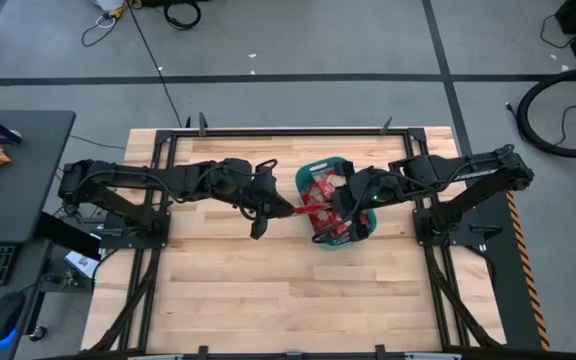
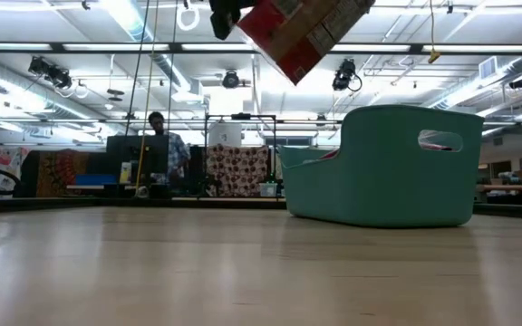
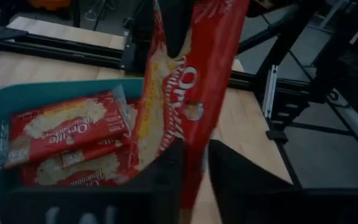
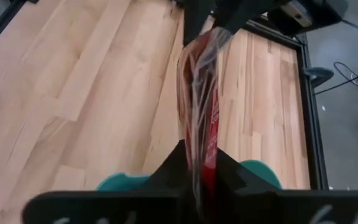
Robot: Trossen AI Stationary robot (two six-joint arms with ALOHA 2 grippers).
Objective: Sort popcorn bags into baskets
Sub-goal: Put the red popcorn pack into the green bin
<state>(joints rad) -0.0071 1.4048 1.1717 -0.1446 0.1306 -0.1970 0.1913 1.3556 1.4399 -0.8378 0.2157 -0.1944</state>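
Both hands (image 3: 191, 165) pinch one popcorn bag (image 3: 185, 93) above the basket (image 2: 379, 167) rim.

Light is bright and even, coming from long ceiling tube lights (image 2: 134, 23) seen in the low view. The wooden surface (image 1: 268, 290) shows soft, faint shadows under the arms. In both wrist views the near dark fingers (image 3: 166, 180) are blurred, and the clear packet edge (image 4: 199, 74) carries glare.

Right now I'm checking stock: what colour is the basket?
Teal-green basket; clearest in the low view.
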